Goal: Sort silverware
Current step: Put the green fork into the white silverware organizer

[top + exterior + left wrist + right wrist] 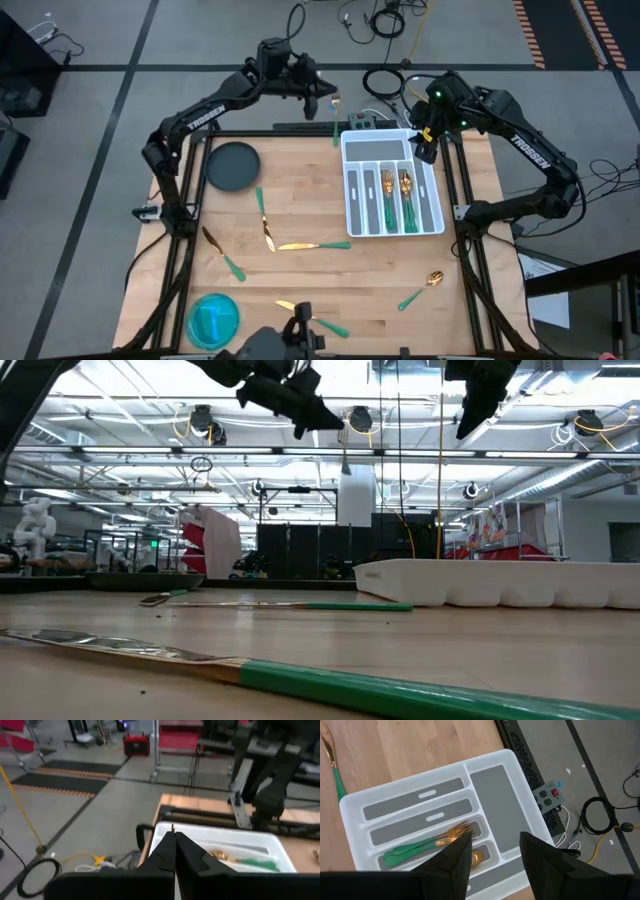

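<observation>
Where silverware [312,245] litters wood — cabled grey floor [80,120].

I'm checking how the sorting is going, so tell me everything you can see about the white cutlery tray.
The white tray looks like moulded plastic with grey-lined slots: several long parallel ones and one crosswise slot at its far end. It lies flat on the wooden table, at the far right. Two neighbouring long slots hold gold-headed, green-handled pieces: forks in one, spoons in the next. The other slots look empty. The right hand hovers open above its far edge; the left hand, holding a piece of silverware, hangs just beyond its far left corner.
</observation>
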### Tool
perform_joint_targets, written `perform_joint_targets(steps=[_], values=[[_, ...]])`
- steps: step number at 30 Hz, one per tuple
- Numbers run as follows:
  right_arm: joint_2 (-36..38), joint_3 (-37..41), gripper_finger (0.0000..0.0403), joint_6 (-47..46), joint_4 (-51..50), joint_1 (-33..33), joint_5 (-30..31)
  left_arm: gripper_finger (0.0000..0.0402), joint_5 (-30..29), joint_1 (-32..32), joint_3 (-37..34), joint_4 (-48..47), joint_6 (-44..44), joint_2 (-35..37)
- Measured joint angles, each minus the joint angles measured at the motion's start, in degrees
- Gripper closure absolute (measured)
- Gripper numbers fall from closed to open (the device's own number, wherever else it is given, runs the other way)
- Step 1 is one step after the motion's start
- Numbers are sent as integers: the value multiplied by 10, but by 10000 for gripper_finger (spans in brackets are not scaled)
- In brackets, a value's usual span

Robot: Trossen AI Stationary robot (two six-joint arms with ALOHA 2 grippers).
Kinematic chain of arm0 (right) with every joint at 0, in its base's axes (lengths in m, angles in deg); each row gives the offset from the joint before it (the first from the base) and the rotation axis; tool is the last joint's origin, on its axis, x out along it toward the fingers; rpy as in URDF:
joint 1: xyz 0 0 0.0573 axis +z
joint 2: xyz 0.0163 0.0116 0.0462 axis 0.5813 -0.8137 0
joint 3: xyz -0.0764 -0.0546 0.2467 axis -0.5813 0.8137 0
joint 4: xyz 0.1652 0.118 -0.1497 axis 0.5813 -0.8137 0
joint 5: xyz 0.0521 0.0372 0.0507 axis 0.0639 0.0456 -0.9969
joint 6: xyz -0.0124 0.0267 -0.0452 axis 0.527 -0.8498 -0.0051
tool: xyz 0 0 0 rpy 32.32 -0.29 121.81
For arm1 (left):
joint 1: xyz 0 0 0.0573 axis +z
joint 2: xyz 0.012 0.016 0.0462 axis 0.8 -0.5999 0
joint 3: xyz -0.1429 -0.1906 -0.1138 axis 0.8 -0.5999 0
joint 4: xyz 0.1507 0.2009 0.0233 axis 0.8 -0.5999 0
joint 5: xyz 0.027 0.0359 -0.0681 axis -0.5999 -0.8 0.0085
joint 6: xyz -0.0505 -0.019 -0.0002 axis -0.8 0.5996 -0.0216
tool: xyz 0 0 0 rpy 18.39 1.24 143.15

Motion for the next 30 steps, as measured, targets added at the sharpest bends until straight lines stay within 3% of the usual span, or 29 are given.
perform_joint_targets(steps=[11, 30], values=[[0, 0, 243, 0, 6, 0, 0, 402, -5, -10, 0, 64, -33, 28], [0, 0, 243, 0, 6, 0, 0, 401, 6, -26, 0, 67, -75, 39]])
